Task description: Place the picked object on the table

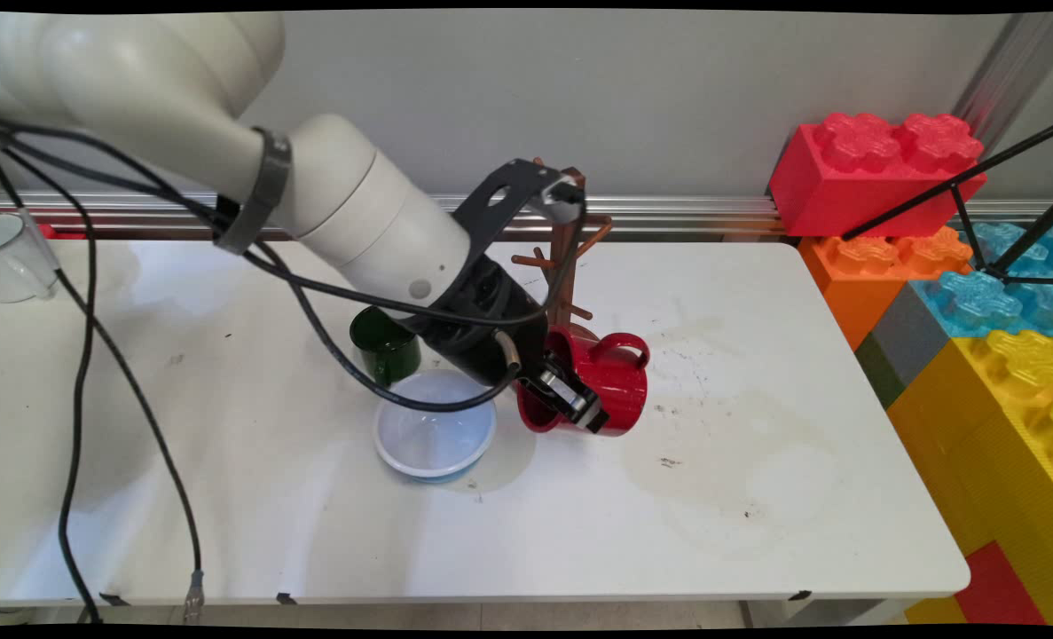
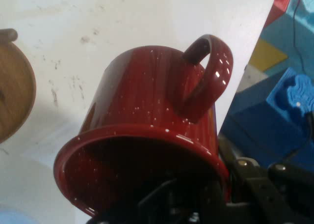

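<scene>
White table: gripper clamps red mug rim.

A glossy dark-red enamel mug flecked with white speckles sits at frame centre. Left of it are a dark-green mug and a pale-blue bowl. Behind stands a brown wooden mug tree.

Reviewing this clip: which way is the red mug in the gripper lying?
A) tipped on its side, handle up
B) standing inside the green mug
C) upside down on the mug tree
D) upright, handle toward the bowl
A: the red mug lies tilted sideways in the gripper, its handle on top.
</scene>
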Motion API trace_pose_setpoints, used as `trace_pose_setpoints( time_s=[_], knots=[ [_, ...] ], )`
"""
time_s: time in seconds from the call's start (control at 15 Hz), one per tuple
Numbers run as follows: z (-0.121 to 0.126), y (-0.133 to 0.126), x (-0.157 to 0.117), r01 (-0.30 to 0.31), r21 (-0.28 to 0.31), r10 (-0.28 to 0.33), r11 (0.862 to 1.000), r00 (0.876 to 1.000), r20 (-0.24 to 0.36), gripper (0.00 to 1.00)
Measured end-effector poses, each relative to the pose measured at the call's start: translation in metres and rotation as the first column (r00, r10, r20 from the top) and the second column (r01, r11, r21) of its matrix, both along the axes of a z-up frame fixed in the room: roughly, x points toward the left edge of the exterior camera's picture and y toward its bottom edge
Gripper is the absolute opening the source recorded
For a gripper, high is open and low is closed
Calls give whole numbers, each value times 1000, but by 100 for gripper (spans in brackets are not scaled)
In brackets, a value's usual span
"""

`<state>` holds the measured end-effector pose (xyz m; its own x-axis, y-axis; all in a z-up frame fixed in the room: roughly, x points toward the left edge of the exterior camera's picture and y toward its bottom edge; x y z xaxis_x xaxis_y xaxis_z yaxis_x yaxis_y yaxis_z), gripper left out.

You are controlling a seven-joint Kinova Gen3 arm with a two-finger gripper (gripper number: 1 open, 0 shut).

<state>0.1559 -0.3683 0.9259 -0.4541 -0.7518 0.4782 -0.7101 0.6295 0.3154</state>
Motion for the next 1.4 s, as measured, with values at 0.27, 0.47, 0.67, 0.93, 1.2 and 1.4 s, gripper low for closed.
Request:
trace_pose_setpoints(
  time_s=[0.27, 0.47, 0.67, 0.93, 1.2, 1.4],
  knots=[
    [12, -1, -14, 42, 7, -43, 999, 997, 65, 0],
    [18, -1, -24, 76, 12, -77, 997, 990, 117, 0],
    [20, -2, -31, 99, 18, -101, 995, 981, 164, 0],
    [18, -3, -41, 135, 29, -138, 990, 964, 227, 0],
    [12, -4, -50, 161, 43, -166, 986, 944, 284, 0],
    [5, -5, -55, 177, 54, -185, 983, 928, 324, 0]
  ],
)
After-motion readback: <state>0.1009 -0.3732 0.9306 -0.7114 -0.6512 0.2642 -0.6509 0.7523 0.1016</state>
